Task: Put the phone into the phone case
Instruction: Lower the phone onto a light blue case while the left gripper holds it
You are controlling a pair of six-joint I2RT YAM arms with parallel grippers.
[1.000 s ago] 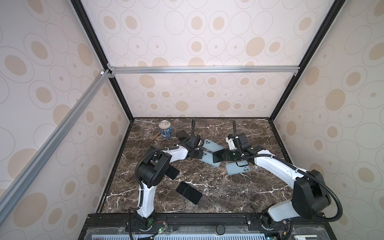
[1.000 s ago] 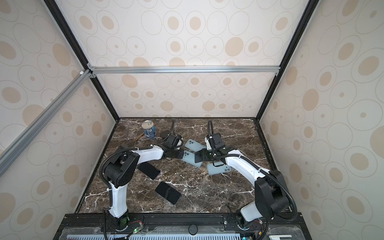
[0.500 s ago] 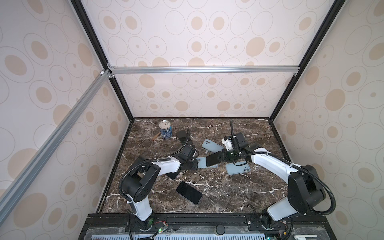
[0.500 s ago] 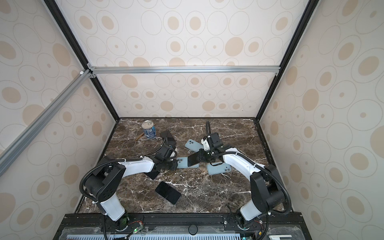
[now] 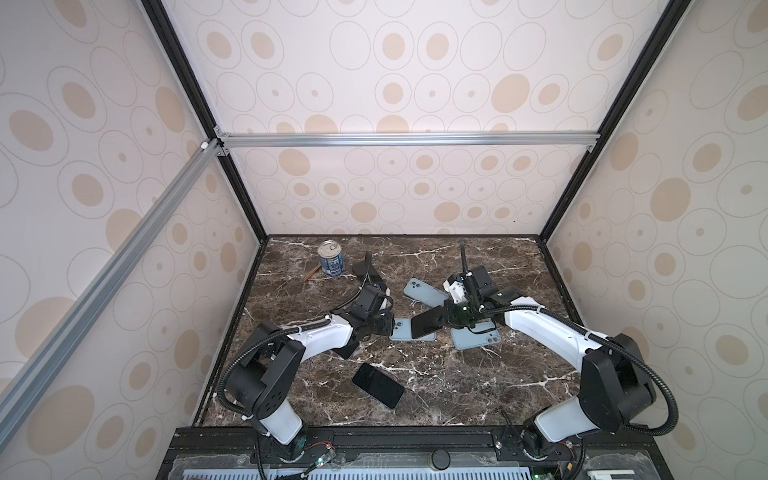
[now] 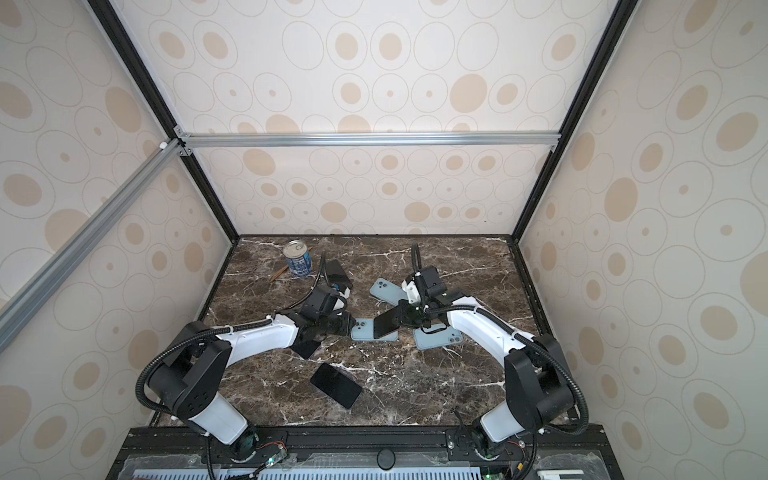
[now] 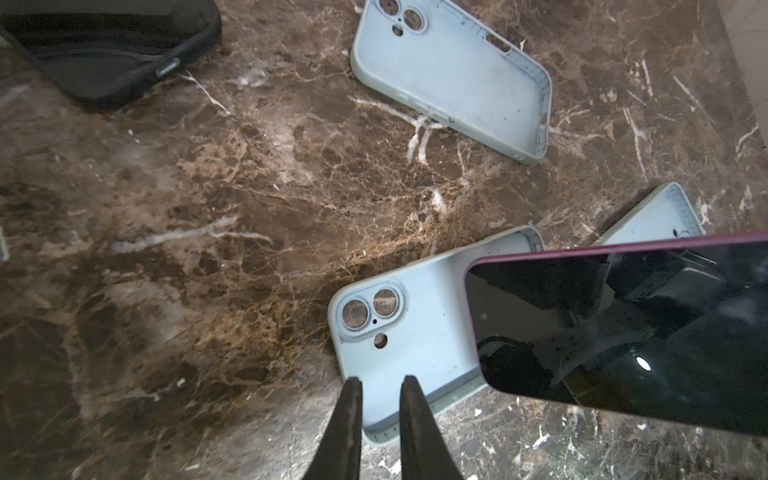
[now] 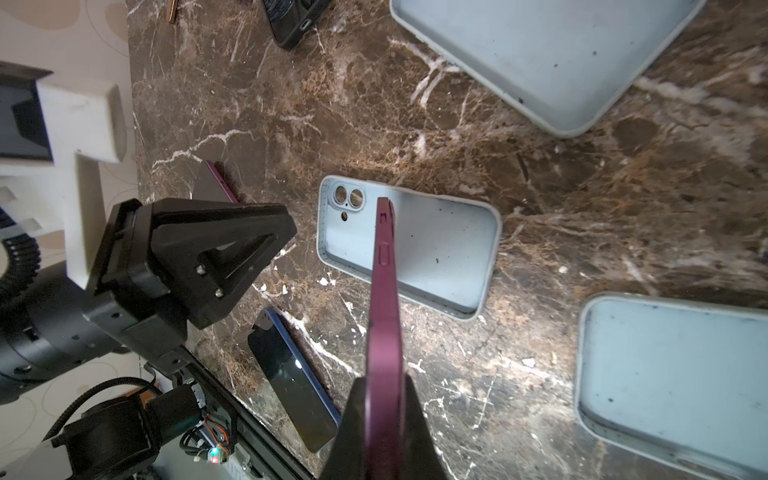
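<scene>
**Right gripper** (image 5: 446, 316): pinching the phone (image 5: 427, 325) by one short end, its jaws pressing on the two faces.
**Left gripper** (image 5: 388, 326): jaws standing narrowly parted, with nothing between them.

**Both top views.** The phone is hanging tilted over the pale blue phone case (image 5: 400, 332). The case is lying flat, open side up, on the marble table (image 5: 457, 386) between the two arms. The phone's gripped end is sitting higher and its free end is dipping toward the left gripper. Whether phone and case are touching cannot be told.

**Left wrist view.** The left gripper (image 7: 380, 380) is hovering at the case's camera-hole end. The phone (image 7: 623, 332) is showing its dark screen upward and covering the far half of the case (image 7: 415, 332).

**Right wrist view.** The phone (image 8: 384, 270) is showing edge-on, purple rim toward the lens. Its long axis is running out from the right gripper (image 8: 384, 386) toward the camera-hole end, and it appears to be skewing slightly from the case's own long axis. The left gripper (image 8: 286, 228) is standing just beside that end, apart from the case (image 8: 436, 249).

**Handling, as judged.**
- The two long axes want squaring first.
- The free end then wants tucking under the wall at the camera-hole end.
- The gripped end should go down flat last.
- The left gripper should be bracing the case against sliding.
</scene>
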